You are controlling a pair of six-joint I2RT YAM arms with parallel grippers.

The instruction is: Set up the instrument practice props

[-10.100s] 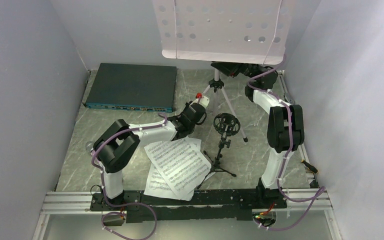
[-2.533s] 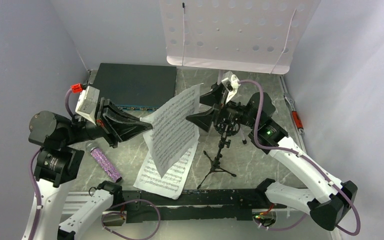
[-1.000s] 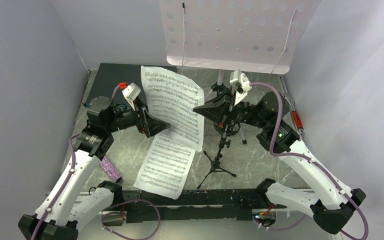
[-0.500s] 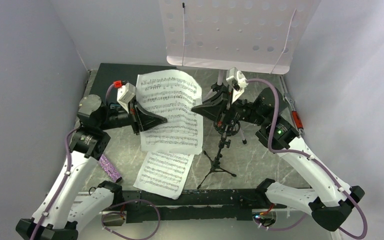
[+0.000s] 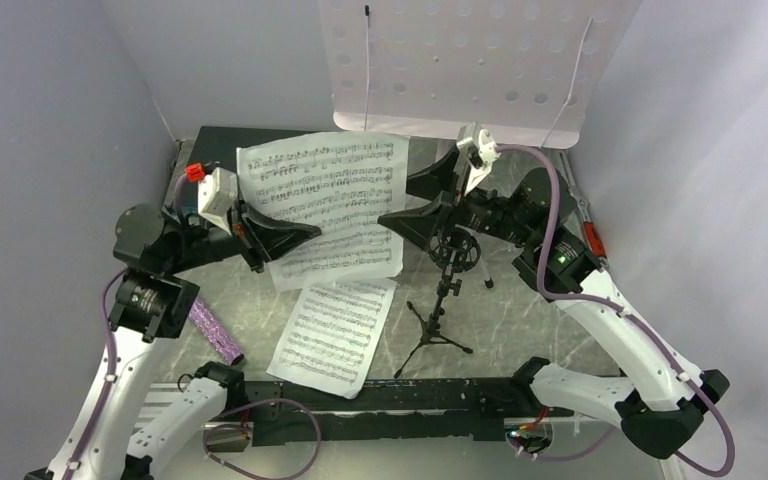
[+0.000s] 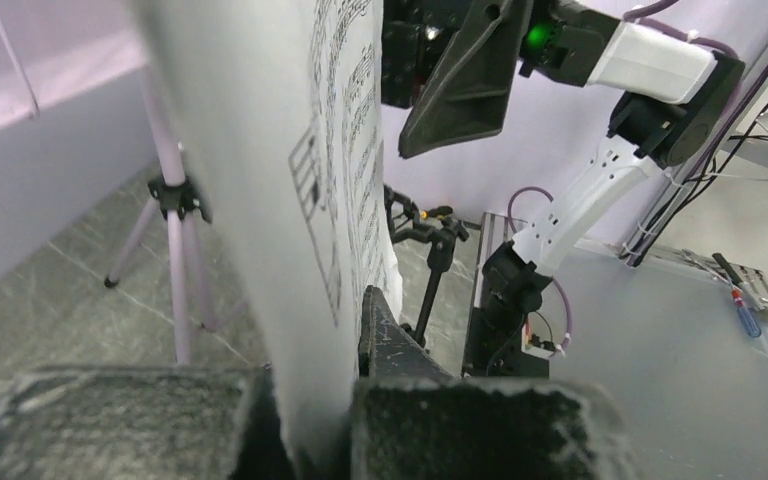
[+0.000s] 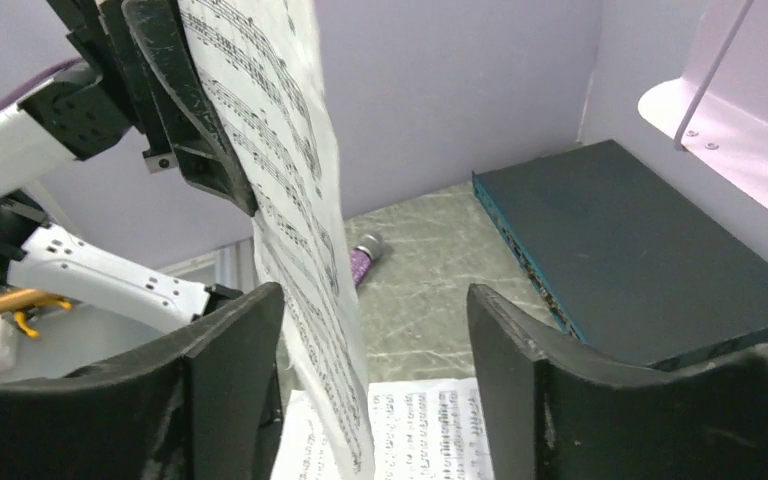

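L gripper is clamping the raised sheet at its near-left edge. The wrist cam is showing paper pinched tight btwn the pads. R gripper is hanging at the sheet's right edge w/ jaws wide apart. In its own cam the paper edge is dangling inside the gap, nearer one finger, not pinched.

The sheet is hanging in the air over mid-table, tilted, print facing up. It is sitting just near of the stand lip in the top view. Contact can't be told, but it's looking apart. The 2nd sheet is lying flat on the table toward the near edge. The mic is lying near-left beside the L arm. The mic stand is standing right of centre, under the R wrist, cradle empty. The box is lying far-left and the tool at the right edge, both untouched.

Step in hand, prob.: getting sheet no. 1 onto the stand, both arms working it. The task is looking early, as the 2nd sheet and mic aren't placed yet.

Next move is prob. calling for R to back away from the right edge w/ jaws open. Then the L arm alone would be lifting it far & up and seating its bottom edge on the lip. Risks: thin paper buckling if the L arm pulls unevenly, and the R wrist clipping the mic stand below.
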